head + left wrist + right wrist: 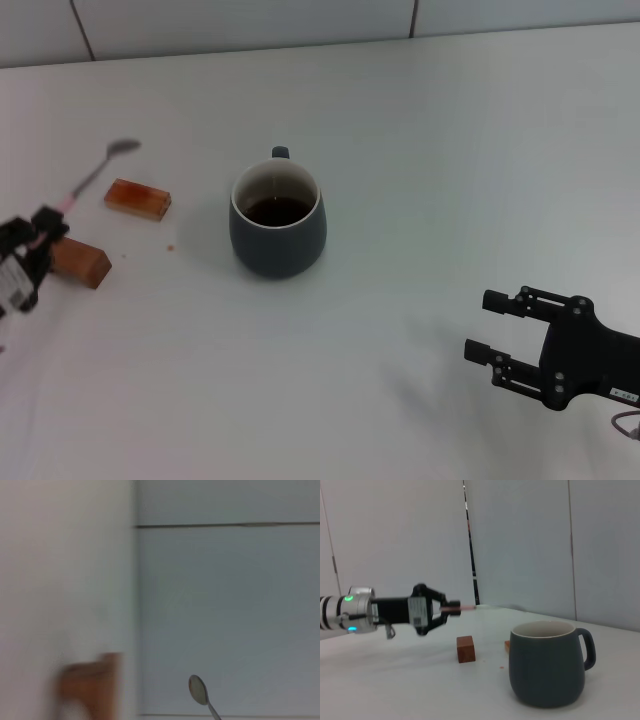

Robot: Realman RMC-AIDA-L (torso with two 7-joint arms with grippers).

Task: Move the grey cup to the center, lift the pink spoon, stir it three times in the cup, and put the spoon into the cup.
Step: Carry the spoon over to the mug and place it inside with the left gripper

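The grey cup stands upright mid-table with dark liquid inside, its handle turned away from me. It also shows in the right wrist view. My left gripper at the left edge is shut on the pink spoon by its pink handle. It holds the spoon above the table, with the metal bowl pointing away toward the back. The right wrist view shows that gripper in the air with the pink handle between its fingers. The spoon bowl shows in the left wrist view. My right gripper is open and empty at the front right.
Two brown wooden blocks lie left of the cup: one nearer the cup and one by the left gripper. The table's back edge meets a tiled wall.
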